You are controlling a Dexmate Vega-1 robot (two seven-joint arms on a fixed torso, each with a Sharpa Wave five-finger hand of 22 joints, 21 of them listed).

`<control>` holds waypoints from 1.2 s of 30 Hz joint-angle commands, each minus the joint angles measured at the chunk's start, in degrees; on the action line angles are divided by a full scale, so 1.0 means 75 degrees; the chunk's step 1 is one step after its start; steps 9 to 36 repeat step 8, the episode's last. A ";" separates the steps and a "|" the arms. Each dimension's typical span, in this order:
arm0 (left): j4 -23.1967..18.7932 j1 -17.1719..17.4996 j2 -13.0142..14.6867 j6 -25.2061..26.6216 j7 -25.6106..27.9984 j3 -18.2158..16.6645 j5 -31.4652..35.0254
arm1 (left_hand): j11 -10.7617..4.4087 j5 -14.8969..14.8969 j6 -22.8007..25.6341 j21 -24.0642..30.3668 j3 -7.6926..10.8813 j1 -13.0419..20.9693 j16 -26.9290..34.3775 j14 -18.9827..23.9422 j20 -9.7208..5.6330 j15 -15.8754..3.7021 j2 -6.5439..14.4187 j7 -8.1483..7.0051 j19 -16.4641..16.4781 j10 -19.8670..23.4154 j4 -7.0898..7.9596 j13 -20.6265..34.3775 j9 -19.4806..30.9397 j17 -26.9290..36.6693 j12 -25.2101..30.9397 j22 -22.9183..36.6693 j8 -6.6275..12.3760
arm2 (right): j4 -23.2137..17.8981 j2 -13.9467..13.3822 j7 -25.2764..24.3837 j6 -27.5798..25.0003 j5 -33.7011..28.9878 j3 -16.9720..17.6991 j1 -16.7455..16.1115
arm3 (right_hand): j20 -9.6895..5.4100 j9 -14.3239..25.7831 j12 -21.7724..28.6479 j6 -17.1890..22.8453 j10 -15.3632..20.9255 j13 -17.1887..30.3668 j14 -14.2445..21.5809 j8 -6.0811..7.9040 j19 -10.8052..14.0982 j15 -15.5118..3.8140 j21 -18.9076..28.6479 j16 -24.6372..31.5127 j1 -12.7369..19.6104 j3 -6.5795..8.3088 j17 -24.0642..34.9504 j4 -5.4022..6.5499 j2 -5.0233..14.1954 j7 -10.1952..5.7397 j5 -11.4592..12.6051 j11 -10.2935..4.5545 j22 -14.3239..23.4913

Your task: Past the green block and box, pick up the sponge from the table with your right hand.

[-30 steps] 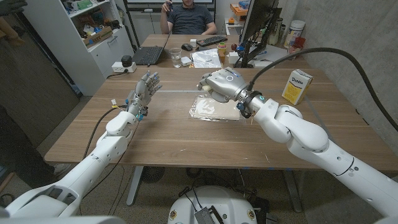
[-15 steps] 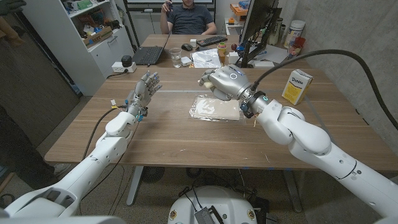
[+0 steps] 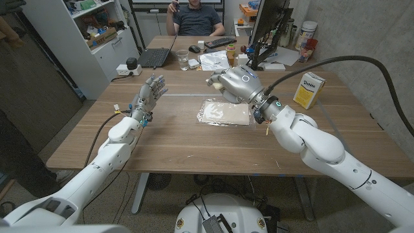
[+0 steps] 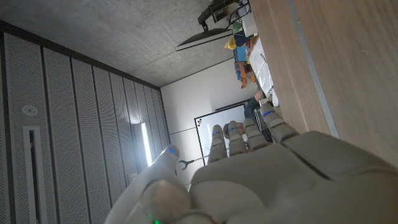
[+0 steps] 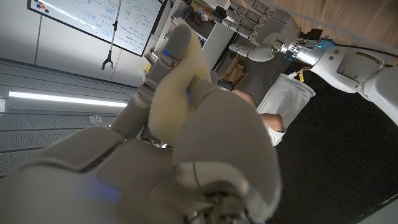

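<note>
Right hand (image 3: 237, 83) has lifted up and back toward 12 o'clock, fingers clamped on the pale yellow sponge (image 5: 175, 81), now clear above the silver packet (image 3: 223, 113). Left hand (image 3: 149, 94) waits at 9 o'clock, fingers spread, empty. Pick-up looks about done; next just hold steady.

Wooden table (image 3: 194, 145), clear packet (image 3: 223, 113), yellow box (image 3: 308, 89), laptop (image 3: 154, 57)

R hand (image 3: 234, 83) gripping; L hand (image 3: 147, 96) open.
</note>
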 commanded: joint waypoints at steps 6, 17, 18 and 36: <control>-0.0040 0.0083 0.0073 -0.0022 -0.0037 -0.0057 -0.0043 | 0.0005 0.0059 -0.0009 -0.0008 -0.0022 0.0000 0.0051 -0.0018 -0.0029 0.0010 0.0095 -0.0008 -0.0001 0.0032 -0.0001 0.0022 0.0024 0.0019 0.0057 0.0034 0.0053 | 0.0028 0.0055 -0.0229 0.0032 -0.0008 -0.0026 -0.0071 | -0.0185 0.0024 0.0041 0.0023 0.0057 0.0052 0.0633 -0.0003 -0.0086 -0.1323 0.0108 -0.0041 0.0145 0.0018 0.0049 0.0065 0.0176 -0.0038 0.0046 -0.0018 0.0024; -0.0030 0.0089 0.0070 -0.0027 -0.0060 -0.0057 -0.0056 | 0.0011 0.0059 -0.0007 -0.0009 -0.0024 0.0000 0.0050 -0.0020 -0.0030 0.0017 0.0096 -0.0010 -0.0003 0.0025 0.0000 0.0022 0.0024 0.0019 0.0054 0.0034 0.0054 | 0.0020 0.0067 -0.0221 -0.0002 -0.0051 -0.0039 -0.0084 | -0.0185 0.0026 0.0041 0.0023 0.0059 0.0056 0.0638 -0.0005 -0.0089 -0.1324 0.0117 -0.0048 0.0147 0.0017 0.0052 0.0066 0.0175 -0.0050 0.0046 -0.0017 0.0023; -0.0030 0.0089 0.0070 -0.0027 -0.0060 -0.0057 -0.0056 | 0.0011 0.0059 -0.0007 -0.0009 -0.0024 0.0000 0.0050 -0.0020 -0.0030 0.0017 0.0096 -0.0010 -0.0003 0.0025 0.0000 0.0022 0.0024 0.0019 0.0054 0.0034 0.0054 | 0.0020 0.0067 -0.0221 -0.0002 -0.0051 -0.0039 -0.0084 | -0.0185 0.0026 0.0041 0.0023 0.0059 0.0056 0.0638 -0.0005 -0.0089 -0.1324 0.0117 -0.0048 0.0147 0.0017 0.0052 0.0066 0.0175 -0.0050 0.0046 -0.0017 0.0023; -0.0030 0.0089 0.0070 -0.0027 -0.0060 -0.0057 -0.0056 | 0.0011 0.0059 -0.0007 -0.0009 -0.0024 0.0000 0.0050 -0.0020 -0.0030 0.0017 0.0096 -0.0010 -0.0003 0.0025 0.0000 0.0022 0.0024 0.0019 0.0054 0.0034 0.0054 | 0.0020 0.0067 -0.0221 -0.0002 -0.0051 -0.0039 -0.0084 | -0.0185 0.0026 0.0041 0.0023 0.0059 0.0056 0.0638 -0.0005 -0.0089 -0.1324 0.0117 -0.0048 0.0147 0.0017 0.0052 0.0066 0.0175 -0.0050 0.0046 -0.0017 0.0023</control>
